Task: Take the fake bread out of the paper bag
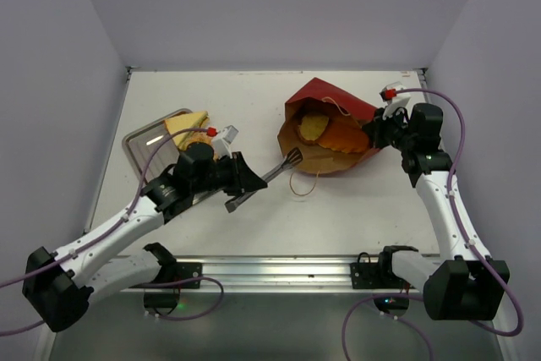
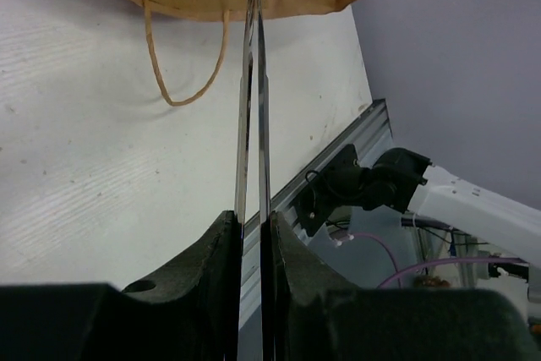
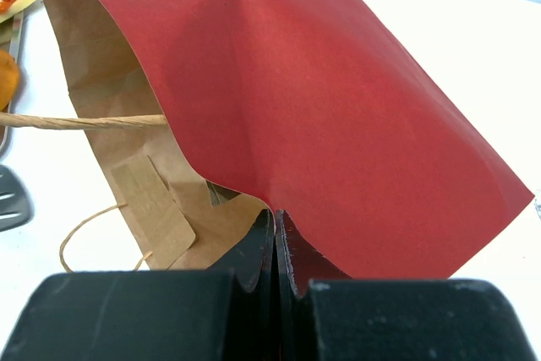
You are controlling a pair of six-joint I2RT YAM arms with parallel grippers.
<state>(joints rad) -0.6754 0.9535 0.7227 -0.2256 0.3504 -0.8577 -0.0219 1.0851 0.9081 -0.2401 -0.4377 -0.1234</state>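
A white table [image 1: 254, 99] sits inside pale purple walls [image 1: 279, 6]. On the far left of the table is a shiny metal tray [image 1: 139, 137]. A pale-yellow sandwich wedge [image 1: 188, 121] lies on its far corner, out of the bag. Next comes the left gripper [image 1: 247, 182]. Its jaws are squeezed tight on a pair of metal tongs [image 1: 283, 165]. The two thin arms of the tongs are pressed close together. Their flat tip is right at the bag's open mouth. A thin tan cord handle [image 2: 182, 73] lies in a loop on the table just under that mouth. The dark red paper bag [image 1: 334, 99] lies on its side, right of the middle. Its brown inside is showing and its mouth faces the left arm. Two bread pieces [image 1: 311, 127], one pale yellow and one orange, are inside the bag, close to the opening. On the right, the right gripper [image 3: 276, 243] has its jaws closed on the bag's red edge, pinching the paper.
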